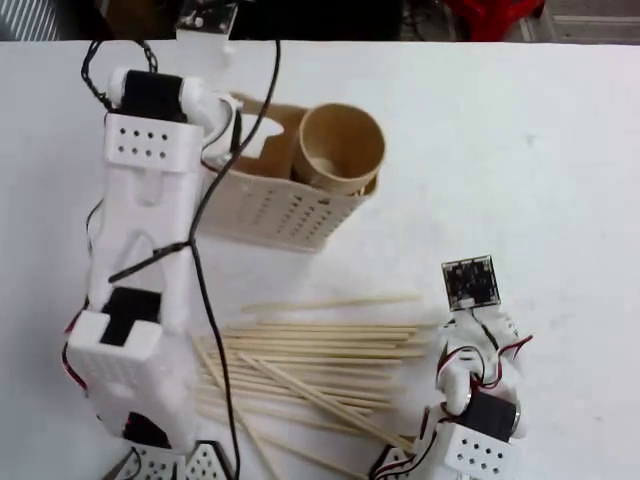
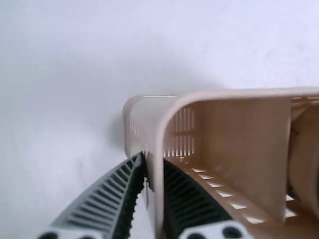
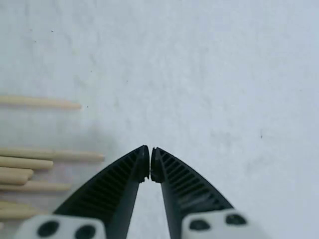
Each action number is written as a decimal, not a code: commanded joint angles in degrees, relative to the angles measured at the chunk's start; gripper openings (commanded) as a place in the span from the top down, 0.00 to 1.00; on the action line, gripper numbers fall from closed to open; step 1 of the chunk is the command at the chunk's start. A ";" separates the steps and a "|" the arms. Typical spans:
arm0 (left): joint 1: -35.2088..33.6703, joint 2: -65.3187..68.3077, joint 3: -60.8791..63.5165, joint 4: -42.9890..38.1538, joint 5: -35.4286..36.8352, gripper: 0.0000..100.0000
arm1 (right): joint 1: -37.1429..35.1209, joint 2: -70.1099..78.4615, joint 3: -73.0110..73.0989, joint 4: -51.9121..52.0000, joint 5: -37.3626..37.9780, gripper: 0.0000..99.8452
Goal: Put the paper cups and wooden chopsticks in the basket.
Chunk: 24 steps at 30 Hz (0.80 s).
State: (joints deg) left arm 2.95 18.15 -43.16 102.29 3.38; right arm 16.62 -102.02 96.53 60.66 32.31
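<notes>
Beige perforated plastic basket (image 1: 280, 210) sits on the white surface (image 1: 540, 150), toward its far left part. A brown paper cup (image 1: 340, 148) lies tilted inside the basket's right end, its open mouth showing from above. The left tool (image 2: 154, 172) is at the basket's left end, clamped on the end wall with one ribbed finger outside and the other inside. Nearer the arms' bases, the pale wooden chopsticks (image 1: 310, 350) lie in a loose heap on the surface, most of them side by side and a few crossing at an angle. A single stick (image 1: 330, 301) lies just apart on the heap's far side. The right tool (image 3: 150, 164) has its tips pressed together with nothing between them. It is low over bare surface just beside the chopsticks' right-hand ends.
</notes>
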 commanded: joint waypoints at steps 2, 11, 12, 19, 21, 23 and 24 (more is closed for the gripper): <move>-1.19 -4.44 -0.53 0.00 1.41 0.96 | 0.40 -0.57 0.35 0.40 0.26 0.98; -4.18 -0.75 -0.88 -0.09 0.97 0.81 | 0.40 -0.57 0.35 0.40 0.26 0.98; -5.05 -1.10 -1.58 -0.53 0.97 0.81 | 0.40 -0.57 0.35 0.40 0.26 0.98; -7.16 -6.11 -13.63 -0.26 -5.36 0.81 | 0.40 -0.57 0.35 0.40 0.26 0.98; -7.25 -8.31 -15.65 -0.26 -6.95 0.81 | 0.40 -0.57 0.35 0.40 0.26 0.98; -7.69 -11.38 -16.53 -0.18 -7.74 0.81 | 0.40 -0.57 0.35 0.40 0.26 0.98; -8.13 -13.14 -16.53 0.00 -8.35 0.81 | 0.40 -0.57 0.35 0.40 0.26 0.98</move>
State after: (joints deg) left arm -3.91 11.21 -56.79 102.29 -3.30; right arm 16.62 -102.02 96.53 60.66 32.31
